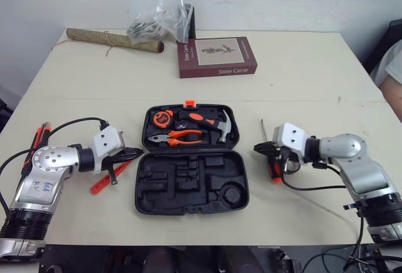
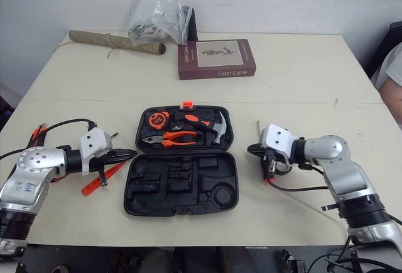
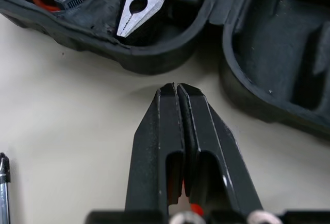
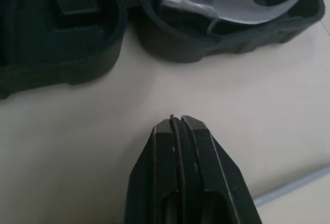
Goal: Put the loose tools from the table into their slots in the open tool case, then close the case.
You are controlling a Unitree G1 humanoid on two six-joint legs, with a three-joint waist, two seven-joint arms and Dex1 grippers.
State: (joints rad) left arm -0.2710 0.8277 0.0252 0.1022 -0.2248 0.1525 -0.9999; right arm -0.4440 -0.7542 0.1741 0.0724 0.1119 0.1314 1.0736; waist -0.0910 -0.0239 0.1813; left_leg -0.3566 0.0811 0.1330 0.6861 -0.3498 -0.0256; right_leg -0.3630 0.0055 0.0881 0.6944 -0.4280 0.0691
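Observation:
The black tool case (image 1: 139, 192) lies open at the table's middle. Its far half holds a tape measure (image 1: 162, 120), orange-handled pliers (image 1: 179, 137) and a hammer (image 1: 221, 126); the near half has bare moulded slots. My left gripper (image 1: 135, 154) is shut and holds nothing, just left of the case and pointing at it. Under it lie a flat orange tool (image 1: 100, 185) and a small screwdriver (image 1: 114, 175). My right gripper (image 1: 259, 149) is shut, just right of the case. A red-handled screwdriver (image 1: 274, 171) lies beneath it, its shaft (image 1: 263, 128) pointing away from me.
More red and black tools (image 1: 36, 142) lie by the table's left edge. At the back are a dark red book (image 1: 217, 56), a clear plastic bag (image 1: 160, 19) and a brown roll (image 1: 113, 39). A person's arm (image 1: 392, 75) shows at the right edge.

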